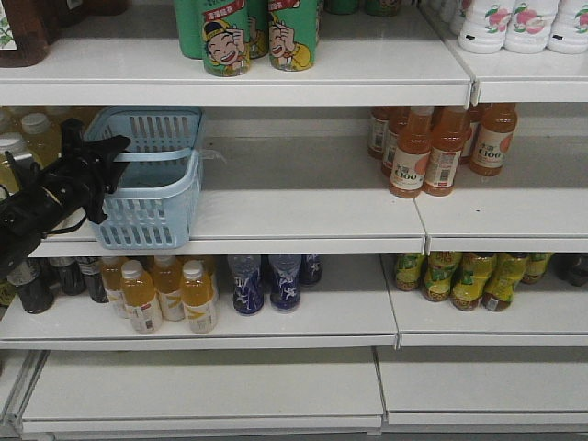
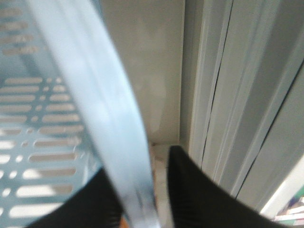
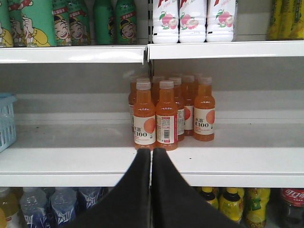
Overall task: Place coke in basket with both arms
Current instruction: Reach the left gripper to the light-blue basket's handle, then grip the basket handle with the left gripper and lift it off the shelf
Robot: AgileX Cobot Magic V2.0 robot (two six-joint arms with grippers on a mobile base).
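The light blue basket (image 1: 152, 197) stands at the left of the middle shelf. My left gripper (image 1: 118, 158) reaches in from the left at its handle. In the left wrist view a pale blue band of the basket (image 2: 95, 95) runs between the fingers of the left gripper (image 2: 140, 164), which stand apart, with a gap on the right side. My right gripper (image 3: 152, 151) is shut and empty, level with the front edge of the middle shelf. The coke (image 3: 292, 197), with its red label, stands on the lower shelf at the far right, below and right of the right gripper.
Orange juice bottles (image 1: 441, 147) (image 3: 161, 114) stand on the middle shelf, straight ahead of the right gripper. Green cans (image 1: 248, 37) and white bottles (image 1: 524, 23) fill the top shelf. On the lower shelf are yellow drinks (image 1: 165, 294), blue bottles (image 1: 266, 283) and yellow-green bottles (image 1: 469, 276).
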